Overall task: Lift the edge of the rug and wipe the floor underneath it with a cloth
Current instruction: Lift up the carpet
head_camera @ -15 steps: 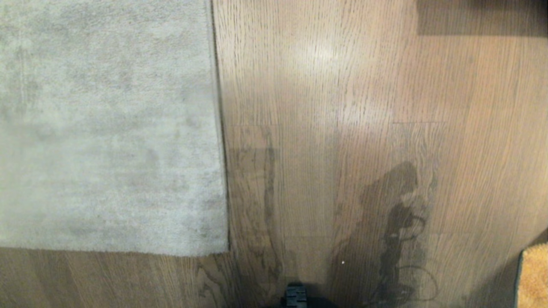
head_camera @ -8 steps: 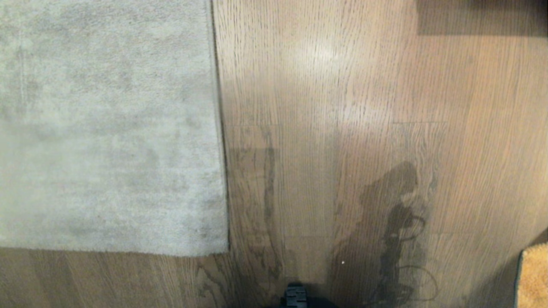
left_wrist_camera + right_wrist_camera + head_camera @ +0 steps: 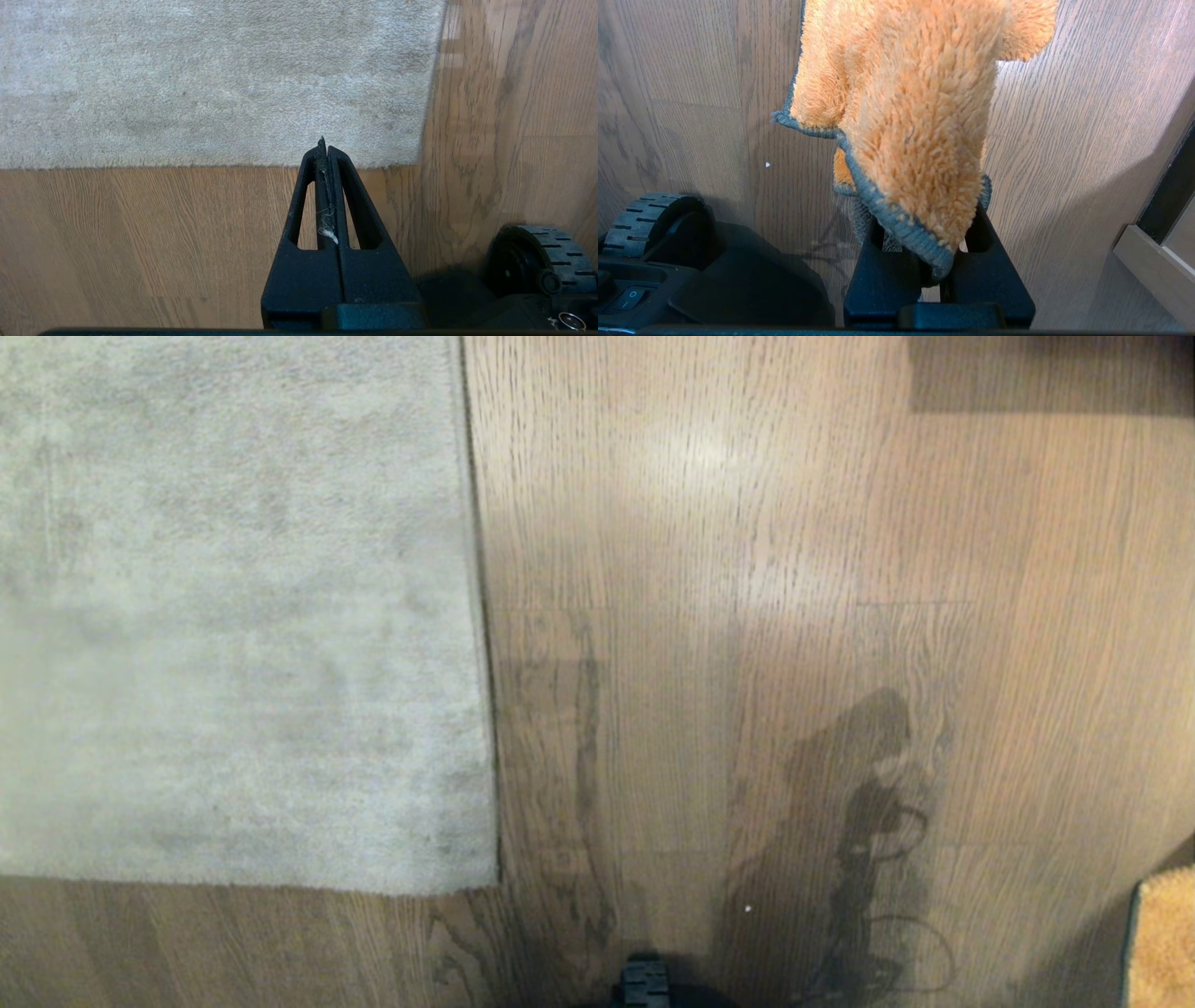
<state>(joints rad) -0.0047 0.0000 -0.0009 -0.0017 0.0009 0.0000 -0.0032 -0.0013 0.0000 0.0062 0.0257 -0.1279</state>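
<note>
The light grey rug [image 3: 233,616] lies flat on the left, its rug edge [image 3: 482,616] running straight down to a corner [image 3: 490,885] on the brown plank floor [image 3: 709,616]. In the left wrist view my left gripper [image 3: 324,143] is shut and holds nothing but a wisp of lint. It hangs over the floor [image 3: 140,233], tips over the rug edge [image 3: 187,164] near its corner [image 3: 420,161]. My right gripper [image 3: 924,210] is shut on the fluffy orange cloth [image 3: 915,93] with grey trim, which drapes over its fingers [image 3: 994,266]. The cloth [image 3: 1162,933] shows at the head view's lower right.
A dark piece of furniture [image 3: 1055,373] stands at the far right. My base shows as a black part [image 3: 644,985] at the near edge, with wheels [image 3: 537,256] [image 3: 644,219] beside each arm. A low wooden ledge [image 3: 1153,266] lies right of the cloth.
</note>
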